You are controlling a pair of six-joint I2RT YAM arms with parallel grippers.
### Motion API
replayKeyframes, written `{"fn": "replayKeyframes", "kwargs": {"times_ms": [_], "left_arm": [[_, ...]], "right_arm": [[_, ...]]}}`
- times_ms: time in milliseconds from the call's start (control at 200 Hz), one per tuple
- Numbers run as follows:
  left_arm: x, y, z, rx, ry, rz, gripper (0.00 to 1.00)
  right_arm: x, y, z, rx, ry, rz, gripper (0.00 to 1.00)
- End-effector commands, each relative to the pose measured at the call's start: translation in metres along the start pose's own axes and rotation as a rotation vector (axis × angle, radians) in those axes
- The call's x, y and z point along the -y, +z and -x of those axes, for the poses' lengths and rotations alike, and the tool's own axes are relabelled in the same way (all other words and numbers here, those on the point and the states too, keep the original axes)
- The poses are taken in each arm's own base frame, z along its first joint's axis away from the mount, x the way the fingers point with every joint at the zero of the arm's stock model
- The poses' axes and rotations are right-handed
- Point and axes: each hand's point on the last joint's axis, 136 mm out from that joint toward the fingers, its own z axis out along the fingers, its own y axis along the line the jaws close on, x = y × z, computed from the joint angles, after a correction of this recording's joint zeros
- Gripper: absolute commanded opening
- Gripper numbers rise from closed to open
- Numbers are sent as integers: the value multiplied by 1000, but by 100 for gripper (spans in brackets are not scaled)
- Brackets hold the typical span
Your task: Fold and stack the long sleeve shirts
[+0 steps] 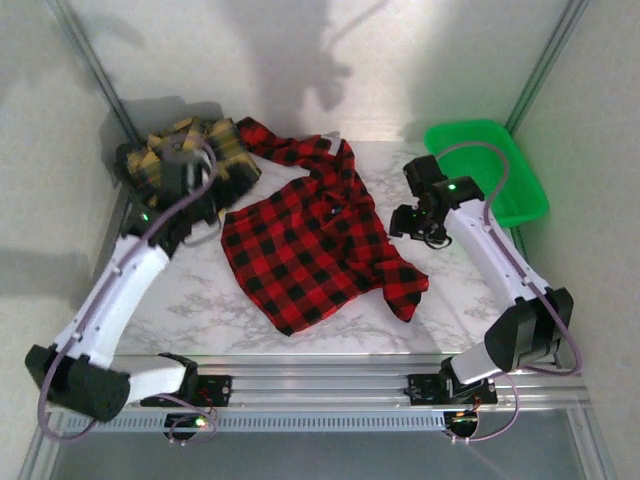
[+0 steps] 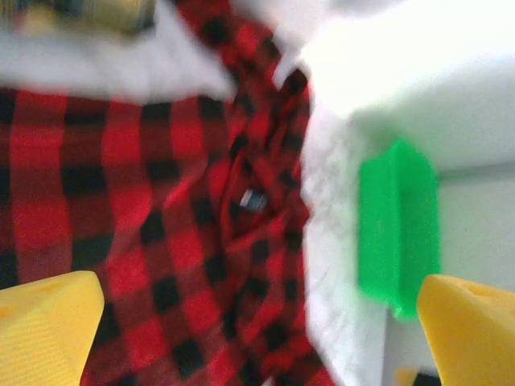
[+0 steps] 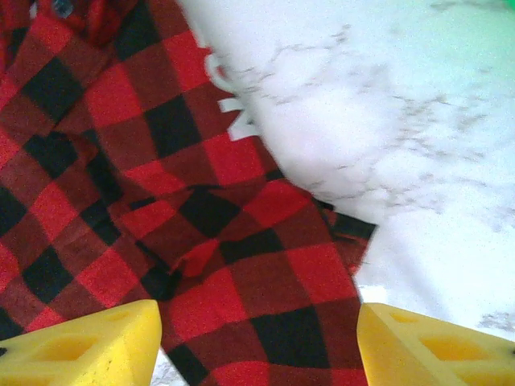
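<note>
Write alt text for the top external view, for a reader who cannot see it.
A red-and-black plaid shirt lies spread, unfolded, in the middle of a marble-patterned table. A crumpled yellow-and-black shirt sits at the far left and a green tray at the far right. The left arm and right arm reach in from the near edge.

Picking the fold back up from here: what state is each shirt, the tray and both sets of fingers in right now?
Red-and-black shirt: unfolded, spread out rumpled on the table.
Yellow-and-black shirt: unfolded, bunched in a heap at the far left corner.
Green tray: upright, looks empty.
Left gripper: fingers open, holding nothing, over the red shirt.
Right gripper: fingers open, holding nothing, over that shirt's edge.
</note>
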Motion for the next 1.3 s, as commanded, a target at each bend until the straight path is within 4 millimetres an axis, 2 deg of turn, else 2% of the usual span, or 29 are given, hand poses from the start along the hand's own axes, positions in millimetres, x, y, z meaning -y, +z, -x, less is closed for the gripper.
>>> {"fn": "replayKeyframes", "kwargs": {"times_ms": [0,85,185,285,365,521,586,636,686,731,776,811,871,906,1026,1181,1236,1291], "left_arm": [[-91,57,-89,-205,-170,226,100],[-101,71,-109,-219,-227,209,100],[-105,88,-123,-237,-252,198,100],[-123,99,-141,-286,-270,276,99],[-135,100,-148,-293,-259,329,98],[-153,97,-160,-327,-243,401,91],[-164,92,-165,-330,-239,426,84],[-174,90,-168,-329,-240,444,70],[-183,88,-170,-325,-239,462,54],[-190,88,-171,-321,-238,478,42],[-196,87,-169,-312,-239,488,28],[-200,87,-164,-298,-240,495,17],[-209,84,-153,-265,-244,515,0],[-215,81,-143,-238,-242,532,0],[-233,65,-105,-142,-231,589,0],[-241,49,-75,-76,-207,621,0],[-240,48,-71,-68,-200,610,0],[-234,52,-70,-76,-190,569,0]], "right_arm": [[-23,10,-22,-94,-93,77,63],[-21,34,-52,-189,-100,54,60],[-1,54,-74,-235,-77,-39,61],[8,61,-73,-223,-115,-87,63],[5,62,-67,-205,-142,-77,64],[0,76,-73,-264,-186,-76,64],[6,83,-77,-284,-186,-111,63],[11,90,-81,-298,-175,-141,60],[15,94,-83,-309,-166,-169,52],[19,97,-84,-310,-148,-195,39],[23,96,-80,-295,-125,-217,21],[24,93,-77,-275,-102,-215,11],[27,84,-70,-235,-51,-198,4],[32,79,-67,-221,-17,-191,0],[58,71,-70,-221,83,-194,0],[88,71,-84,-247,244,-191,0],[88,71,-83,-230,282,-163,0],[68,66,-67,-177,241,-68,0]]}}
